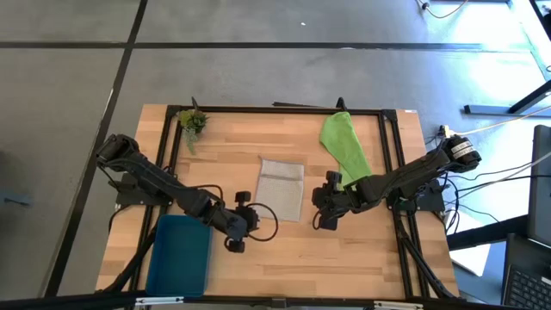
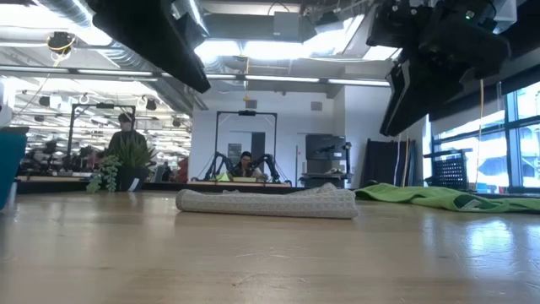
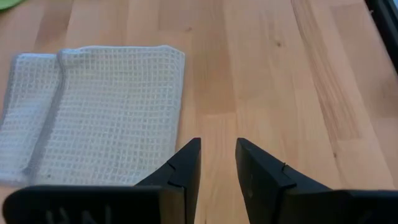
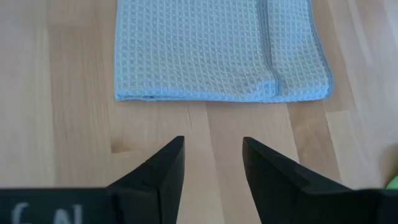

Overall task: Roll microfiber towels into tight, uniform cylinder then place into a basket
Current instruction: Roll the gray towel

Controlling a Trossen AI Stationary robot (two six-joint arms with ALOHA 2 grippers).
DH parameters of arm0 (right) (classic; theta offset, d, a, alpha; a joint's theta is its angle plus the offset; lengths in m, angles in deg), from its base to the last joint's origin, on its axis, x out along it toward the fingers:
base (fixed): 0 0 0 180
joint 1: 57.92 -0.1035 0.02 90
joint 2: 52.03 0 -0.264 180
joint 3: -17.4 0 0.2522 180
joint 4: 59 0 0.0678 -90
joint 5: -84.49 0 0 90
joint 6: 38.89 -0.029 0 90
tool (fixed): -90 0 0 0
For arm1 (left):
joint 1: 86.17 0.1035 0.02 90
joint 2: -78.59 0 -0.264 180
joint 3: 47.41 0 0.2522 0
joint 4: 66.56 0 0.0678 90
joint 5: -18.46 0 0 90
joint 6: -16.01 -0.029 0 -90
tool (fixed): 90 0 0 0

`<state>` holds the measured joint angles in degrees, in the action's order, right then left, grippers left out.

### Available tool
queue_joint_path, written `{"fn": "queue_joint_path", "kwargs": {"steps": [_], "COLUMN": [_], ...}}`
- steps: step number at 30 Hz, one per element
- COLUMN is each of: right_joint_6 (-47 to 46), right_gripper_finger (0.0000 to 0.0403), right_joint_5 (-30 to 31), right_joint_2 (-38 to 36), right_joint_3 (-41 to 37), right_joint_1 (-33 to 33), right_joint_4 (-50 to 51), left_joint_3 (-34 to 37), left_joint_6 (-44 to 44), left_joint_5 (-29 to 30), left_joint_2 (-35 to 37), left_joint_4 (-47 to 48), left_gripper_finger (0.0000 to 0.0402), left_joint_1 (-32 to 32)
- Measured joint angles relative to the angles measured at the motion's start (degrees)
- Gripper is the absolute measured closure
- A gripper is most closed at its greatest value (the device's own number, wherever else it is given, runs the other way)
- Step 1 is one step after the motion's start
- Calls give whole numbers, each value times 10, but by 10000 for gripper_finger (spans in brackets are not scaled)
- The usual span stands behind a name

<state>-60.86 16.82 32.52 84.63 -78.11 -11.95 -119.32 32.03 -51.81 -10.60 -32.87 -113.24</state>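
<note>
The light grey microfiber towel (image 1: 281,188) lies folded flat at the table's middle, also seen in the low view (image 2: 266,203). In the left wrist view, one edge of the grey towel (image 3: 93,112) is folded over as a narrow strip. The lime green towel (image 1: 344,146) lies spread at the far right. The teal basket (image 1: 179,254) stands at the near left. My left gripper (image 3: 217,144) hangs open above bare wood, just near-left of the grey towel. My right gripper (image 4: 212,142) hangs open just right of it, facing the grey towel's edge (image 4: 217,96). Both are clear of the cloth.
A small green potted plant stands at the far left corner. A black frame (image 1: 275,110) runs along the table's far and side edges. Bare wood (image 1: 301,258) stretches along the near side, between the basket and the right arm.
</note>
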Motion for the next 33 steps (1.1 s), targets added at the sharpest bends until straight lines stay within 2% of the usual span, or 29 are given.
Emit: {"fn": "queue_joint_path", "kwargs": {"steps": [16,25,33], "right_joint_6": [31,43,45], "right_gripper_finger": [240,240,240], "right_joint_5": [0,0,-1], "right_joint_2": [0,0,0], "right_joint_3": [0,0,0], "right_joint_1": [0,0,0], "right_joint_4": [-71,-79,-78], "left_joint_3": [-2,-2,-2], "left_joint_6": [-1,-1,-1], "left_joint_5": [7,2,11], "left_joint_2": [-8,-28,-28], "left_joint_4": [-13,-9,-6], "left_gripper_finger": [308,308,329], "left_joint_1": [0,9,9]}}
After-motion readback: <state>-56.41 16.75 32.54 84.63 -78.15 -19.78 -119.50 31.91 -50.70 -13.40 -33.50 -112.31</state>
